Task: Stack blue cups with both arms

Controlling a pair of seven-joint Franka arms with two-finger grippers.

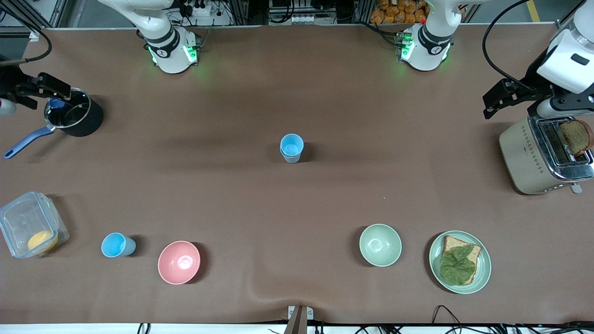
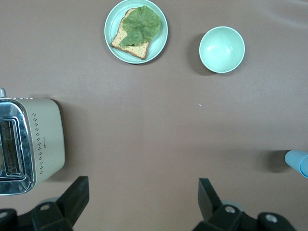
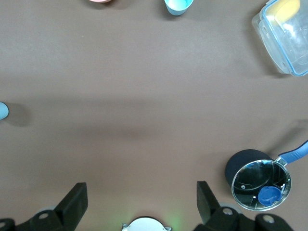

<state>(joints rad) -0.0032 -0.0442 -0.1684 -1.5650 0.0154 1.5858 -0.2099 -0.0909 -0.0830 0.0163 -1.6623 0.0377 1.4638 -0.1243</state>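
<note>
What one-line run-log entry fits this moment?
stack: mid-table | cup: beside pink bowl | left gripper: open, beside toaster | right gripper: open, beside pot

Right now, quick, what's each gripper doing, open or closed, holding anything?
Left gripper: open, empty, up near the toaster.
Right gripper: open, empty, up near the saucepan.

You have two stacked light-blue plastic cups [image 1: 291, 147] mid-table. A third light-blue plastic cup [image 1: 117, 245] stands nearer the camera, beside the round pink bowl [image 1: 179, 262].
</note>
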